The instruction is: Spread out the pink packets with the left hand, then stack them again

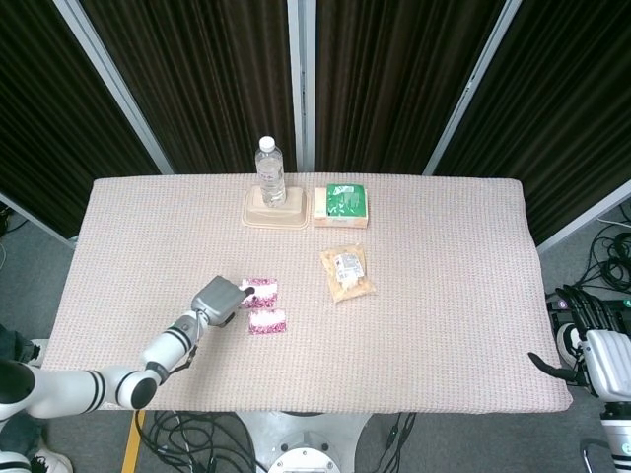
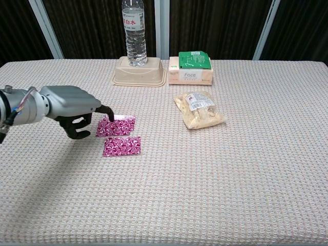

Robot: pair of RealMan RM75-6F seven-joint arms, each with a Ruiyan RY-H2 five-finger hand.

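On the woven table (image 2: 246, 169), left hand (image 2: 77, 110) fingertip touches a pink packet (image 2: 117, 125); head view alone shows idle right hand (image 1: 592, 360).

Evenly bright from overhead, sharp throughout; soft shadow under the left hand (image 2: 77, 110) on the table (image 2: 230, 179); dark curtains (image 1: 197, 69) behind.

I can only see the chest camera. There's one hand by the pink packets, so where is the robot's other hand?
Observer: The right hand is off the table, past its right edge near the front corner. I can't tell how its fingers lie.
Operator: My picture cuts off the bottle's top. Is it capped?
Observer: Yes, the bottle has a white cap on.
Operator: Anything below the table?
Observer: Cables lie on the floor under the near edge.
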